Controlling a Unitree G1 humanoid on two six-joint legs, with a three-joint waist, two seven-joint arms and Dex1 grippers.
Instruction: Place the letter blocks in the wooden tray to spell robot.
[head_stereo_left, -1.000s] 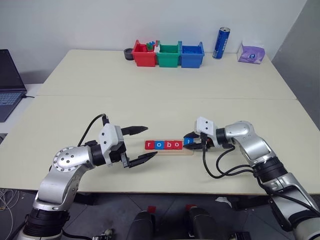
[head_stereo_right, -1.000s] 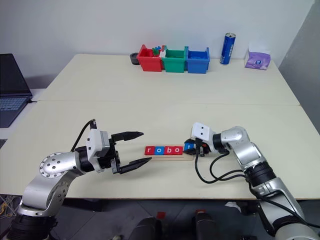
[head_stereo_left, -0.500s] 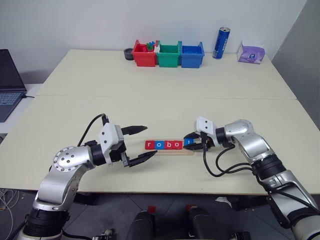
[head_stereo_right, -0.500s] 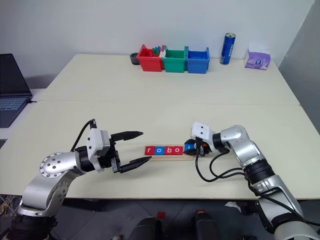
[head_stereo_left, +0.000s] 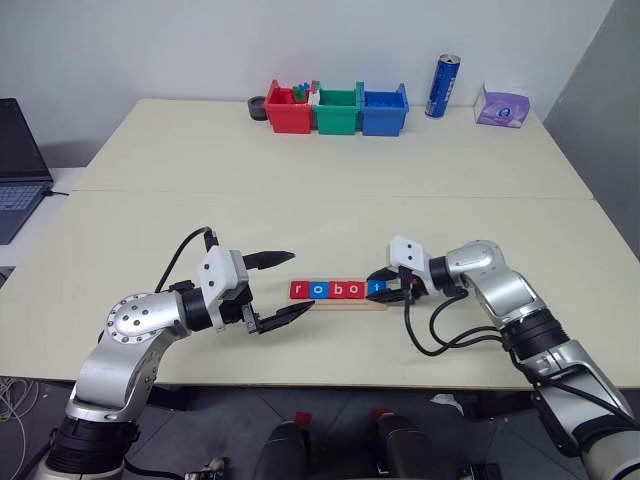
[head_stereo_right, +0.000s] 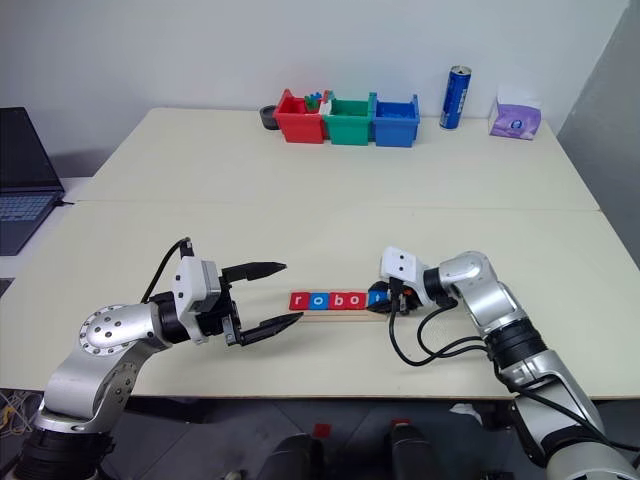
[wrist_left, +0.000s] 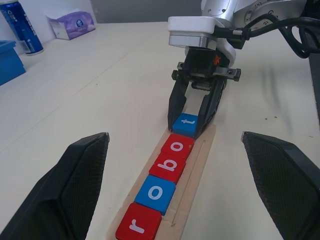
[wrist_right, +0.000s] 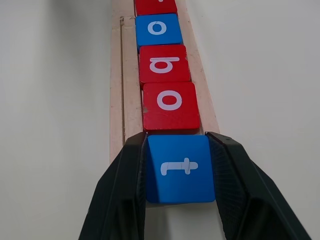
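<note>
- I have the blue t block (wrist_right: 180, 167) pinched between the two fingers of the right claw (wrist_left: 196, 125), sitting at the open end of the wooden tray (wrist_left: 197, 165)
- The relation that matters: the tray's long axis runs left to right across the lower middle of the head views, and my right claw lines up with that axis from its right end, so the t only needs to close up to the last red o (wrist_right: 170, 106)
- The other four blocks, r (head_stereo_left: 297, 290), o, b, o, lie in a row on the tray, touching each other
- In the right wrist view the t looks just beside or touching the red o; I cannot tell whether it is fully seated flat
- My left claw (head_stereo_left: 283, 288) hangs spread wide and empty at the tray's left end, apart from it
- The tray's right end is hidden under the claw, and the groove beneath the t is covered too
</note>
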